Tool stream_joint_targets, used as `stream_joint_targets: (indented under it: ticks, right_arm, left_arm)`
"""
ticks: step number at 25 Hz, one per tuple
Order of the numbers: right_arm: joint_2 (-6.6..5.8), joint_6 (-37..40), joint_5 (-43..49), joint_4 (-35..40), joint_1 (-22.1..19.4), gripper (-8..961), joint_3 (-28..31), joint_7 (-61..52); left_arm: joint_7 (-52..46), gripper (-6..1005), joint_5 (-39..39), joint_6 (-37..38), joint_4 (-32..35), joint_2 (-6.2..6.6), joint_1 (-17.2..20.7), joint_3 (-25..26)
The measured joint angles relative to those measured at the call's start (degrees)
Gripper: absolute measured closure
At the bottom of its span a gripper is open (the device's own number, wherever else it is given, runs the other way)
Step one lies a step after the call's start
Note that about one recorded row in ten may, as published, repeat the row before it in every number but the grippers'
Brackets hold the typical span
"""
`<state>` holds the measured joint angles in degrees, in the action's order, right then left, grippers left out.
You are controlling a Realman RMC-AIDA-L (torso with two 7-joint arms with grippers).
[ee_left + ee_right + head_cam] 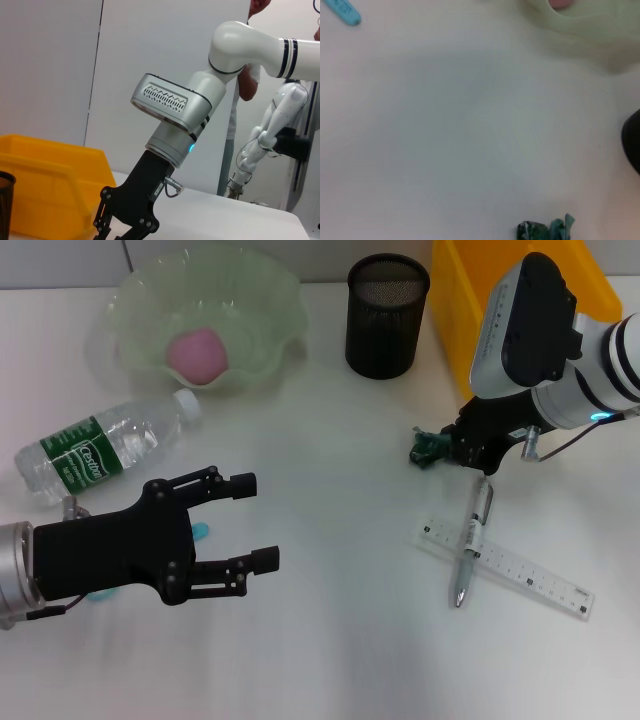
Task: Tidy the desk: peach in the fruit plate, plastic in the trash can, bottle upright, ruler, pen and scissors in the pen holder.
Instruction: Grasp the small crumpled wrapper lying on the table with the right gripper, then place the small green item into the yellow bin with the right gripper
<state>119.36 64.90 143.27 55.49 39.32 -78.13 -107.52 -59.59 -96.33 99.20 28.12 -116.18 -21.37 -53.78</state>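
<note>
Head view showed the right claw [447,452] closing on the crumpled green plastic [428,450], right of center on the counter [330,640]. The left claw [255,522] hung released near the toppled bottle [105,447], its green label readable.

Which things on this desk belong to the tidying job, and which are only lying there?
Belong to the job: peach, fruit plate, bottle, plastic scrap, ruler, pen, pen holder, yellow bin, blue-handled item (perhaps scissors).

Only lying there: nothing I can see.
</note>
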Motion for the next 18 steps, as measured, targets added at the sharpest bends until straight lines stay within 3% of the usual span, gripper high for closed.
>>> stream_joint_targets:
  ticks: [1,11,18]
  right_arm:
    - [0.0,-0.03,-0.01,-0.03,-0.02,523,0.06,0.0]
    - [-0.02,2.03,-2.24,2.06,-0.91,930,0.71,-0.2]
    - [-0.19,7.67,-4.77,5.41,-1.58,956,3.85,0.0]
  left_arm:
    - [0.0,154,0.0,0.1,0.0,0.01,0.0,0.03]
    - [0.0,156,0.0,0.63,0.0,0.15,0.04,0.73]
    - [0.0,157,0.0,0.97,0.0,0.25,0.0,0.79]
